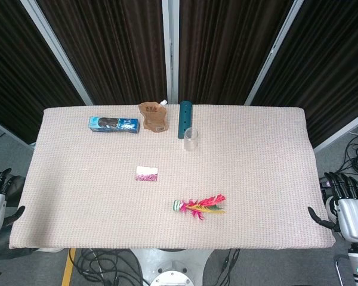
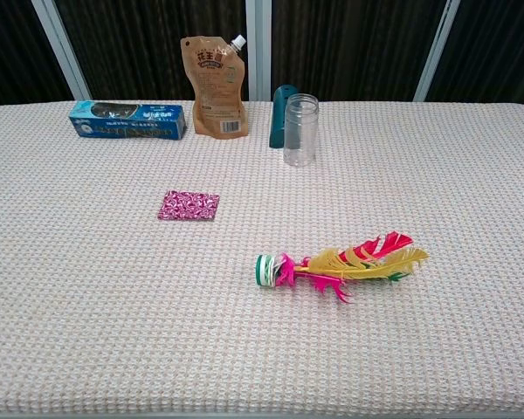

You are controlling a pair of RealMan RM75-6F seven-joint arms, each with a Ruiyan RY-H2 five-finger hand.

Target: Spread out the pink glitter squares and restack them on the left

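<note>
The pink glitter squares [image 1: 147,173] lie as one flat stack a little left of the table's middle, also seen in the chest view as a pink sparkly square [image 2: 189,206]. My left hand [image 1: 0,199] hangs off the table's left edge, fingers apart, holding nothing. My right hand [image 1: 346,205] sits off the right edge, likewise open and holding nothing. Both hands are far from the stack and appear only in the head view.
A feather shuttlecock [image 2: 336,264] lies right of and nearer than the stack. Along the far side are a blue box [image 2: 127,120], a brown spout pouch [image 2: 216,87], a teal tube [image 2: 281,112] and a clear jar [image 2: 300,129]. A beige woven cloth [image 2: 87,288] covers the table.
</note>
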